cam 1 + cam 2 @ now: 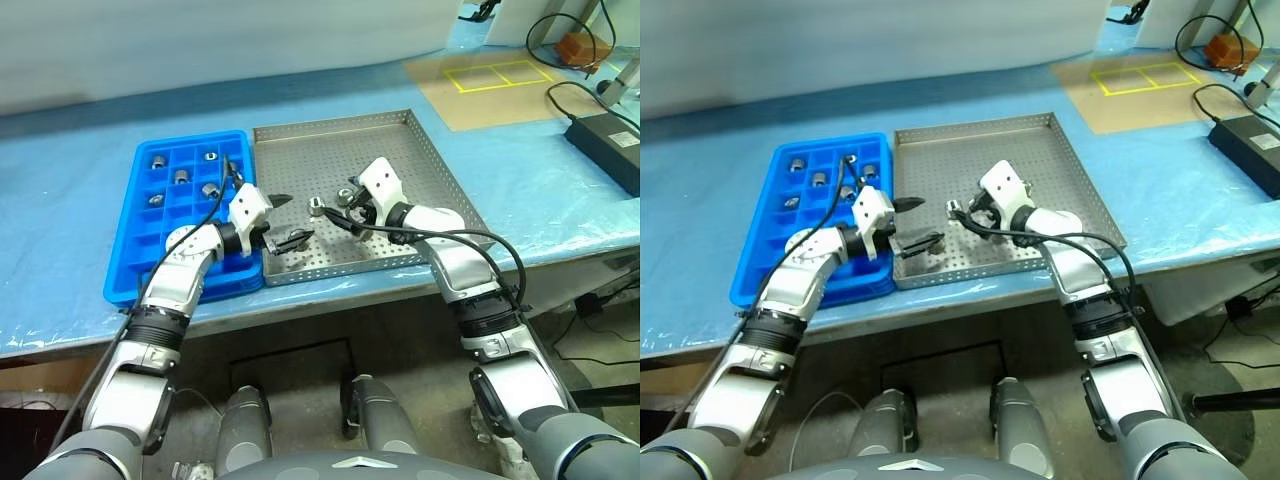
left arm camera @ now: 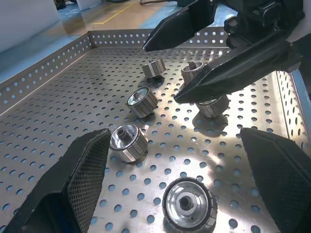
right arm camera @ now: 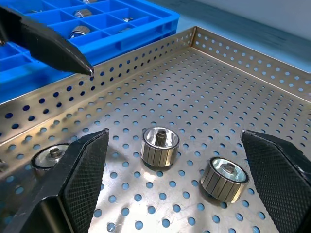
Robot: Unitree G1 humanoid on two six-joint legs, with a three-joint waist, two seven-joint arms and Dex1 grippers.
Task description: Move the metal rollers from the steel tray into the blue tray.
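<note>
Both grippers over the steel tray [image 1: 400, 140], jaws wide, nothing held.

Your left gripper [image 1: 284, 220] and right gripper [image 1: 335, 208] face each other low over the tray floor. Metal rollers [image 2: 129, 142] lie loose on the perforated floor between them. Six more sit in blue tray [image 1: 150, 250] compartments, just beside the steel tray.

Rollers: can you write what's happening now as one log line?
left gripper open, empty | right gripper open, empty | metal rollers left in steel tray | some in blue tray
</note>
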